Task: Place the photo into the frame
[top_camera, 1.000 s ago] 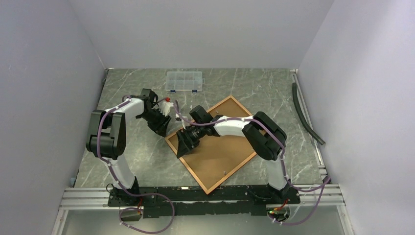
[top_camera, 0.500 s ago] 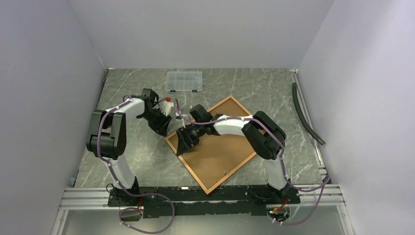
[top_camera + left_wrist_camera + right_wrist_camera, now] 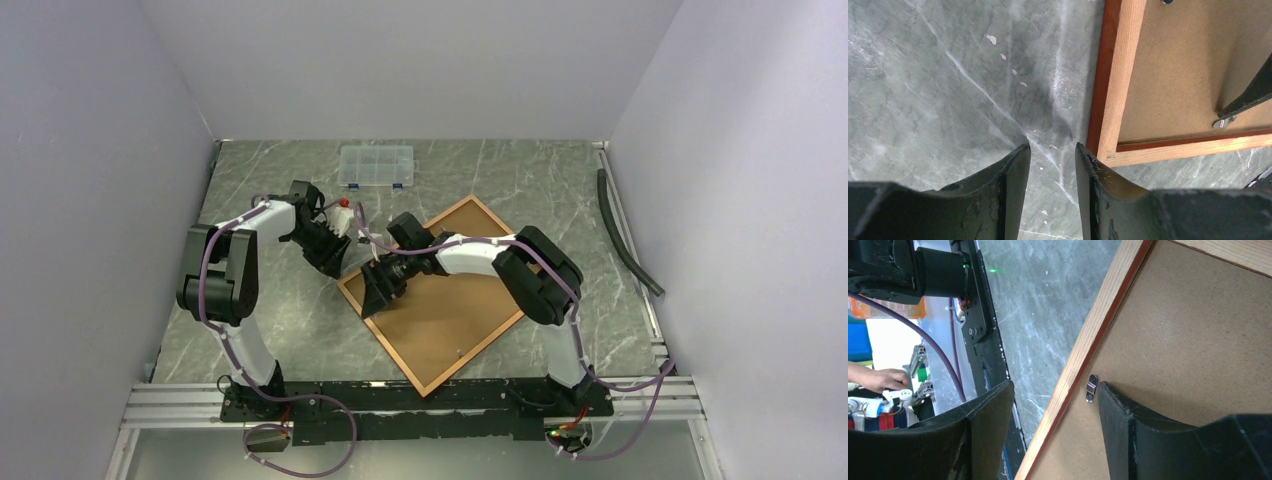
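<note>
**A:** Why is the right gripper point(image 3: 1055, 386) hanging over the left rail of the frame point(image 3: 1120, 80)?

**B:** The frame is lying face down, mid-picture from above. The jaws are standing wide and empty, one finger just beside the metal clip point(image 3: 1091, 388) on the backing board point(image 3: 1188, 340), likely to turn it.

**A:** And the left gripper point(image 3: 1052, 147)?

**B:** It's hovering by the frame's corner, jaws narrowly parted and gripping nothing, perhaps steadying. The photo isn't showing anywhere.

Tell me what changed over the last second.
The right claw edged slightly forward above the frame's back, beside a clip. Nothing was gripped or released. Left claw, frame and box stayed put.
</note>
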`<state>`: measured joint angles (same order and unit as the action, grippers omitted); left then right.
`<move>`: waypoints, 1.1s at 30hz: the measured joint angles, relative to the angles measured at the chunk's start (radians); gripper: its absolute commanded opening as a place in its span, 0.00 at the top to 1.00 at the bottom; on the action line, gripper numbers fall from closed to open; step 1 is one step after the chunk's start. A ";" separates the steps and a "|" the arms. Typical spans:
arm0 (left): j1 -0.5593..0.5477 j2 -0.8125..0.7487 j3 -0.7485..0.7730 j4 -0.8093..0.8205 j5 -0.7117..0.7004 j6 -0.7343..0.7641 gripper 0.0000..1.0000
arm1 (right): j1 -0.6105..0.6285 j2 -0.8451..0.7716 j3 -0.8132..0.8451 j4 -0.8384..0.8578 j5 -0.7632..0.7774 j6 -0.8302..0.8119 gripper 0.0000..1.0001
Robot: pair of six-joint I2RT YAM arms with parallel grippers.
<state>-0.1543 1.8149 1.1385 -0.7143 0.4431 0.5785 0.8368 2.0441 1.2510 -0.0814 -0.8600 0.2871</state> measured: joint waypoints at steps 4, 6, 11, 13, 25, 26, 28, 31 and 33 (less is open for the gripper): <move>0.000 0.000 0.000 0.000 -0.001 0.000 0.55 | 0.007 0.006 0.000 0.000 -0.014 -0.007 0.36; 0.000 0.000 0.000 0.000 -0.002 0.000 0.55 | 0.011 0.009 0.001 0.001 -0.018 -0.008 0.36; 0.000 0.000 0.000 0.000 -0.003 0.000 0.56 | 0.013 0.014 0.005 0.001 -0.026 -0.011 0.38; 0.000 0.000 0.000 0.000 -0.003 0.000 0.56 | 0.016 0.019 0.008 0.001 -0.033 -0.013 0.40; 0.000 0.000 0.001 0.000 -0.005 0.000 0.57 | 0.023 0.026 0.013 -0.008 -0.040 -0.042 0.44; 0.000 0.000 0.001 0.000 -0.005 0.000 0.57 | 0.023 0.026 0.015 -0.013 -0.040 -0.046 0.44; 0.000 0.000 0.001 0.000 -0.005 0.000 0.57 | 0.024 0.029 0.026 -0.031 -0.039 -0.054 0.41; 0.000 0.000 0.005 -0.005 -0.005 0.001 0.57 | 0.023 0.030 0.041 -0.055 -0.037 -0.055 0.32; 0.000 0.000 0.009 -0.013 -0.005 0.002 0.56 | 0.017 0.029 0.055 -0.060 -0.026 -0.043 0.24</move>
<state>-0.1543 1.8149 1.1473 -0.7273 0.4385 0.5808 0.8539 2.0735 1.3060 -0.1417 -0.8860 0.2436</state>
